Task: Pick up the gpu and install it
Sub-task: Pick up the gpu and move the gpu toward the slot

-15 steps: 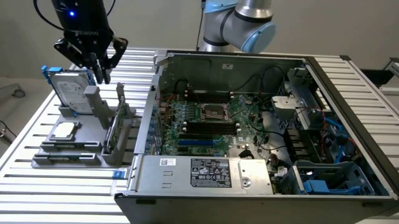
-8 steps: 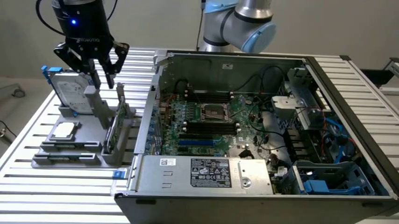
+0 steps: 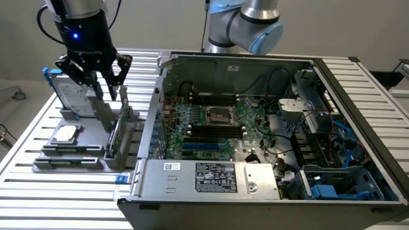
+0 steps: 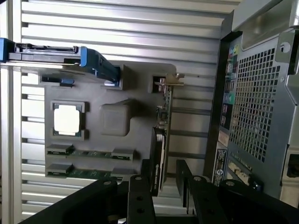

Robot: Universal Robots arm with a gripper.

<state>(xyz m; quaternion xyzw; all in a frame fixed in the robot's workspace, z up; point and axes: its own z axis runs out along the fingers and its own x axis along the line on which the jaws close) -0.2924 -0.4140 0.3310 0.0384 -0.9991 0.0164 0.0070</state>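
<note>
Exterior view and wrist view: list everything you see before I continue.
table: one, silver slats, under everything
grey holder: one, grey, on table
gpu: one, black and green, on edge in holder
hard drive: one, silver, blue frame, upright in holder
processor chip: one, silver, flat in holder
memory sticks: two, green, in holder
computer case: one, dark, open, beside holder
gripper: one, black, open over gpu
arm: one, silver and blue, behind case

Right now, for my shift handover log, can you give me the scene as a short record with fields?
gripper: over the gray fixture, jaws open
gpu: upright in the fixture, below the jaws, not gripped
hard drive: on edge in the fixture
processor chip: flat in the fixture
computer case: open, to the exterior view's right of the fixture
</note>
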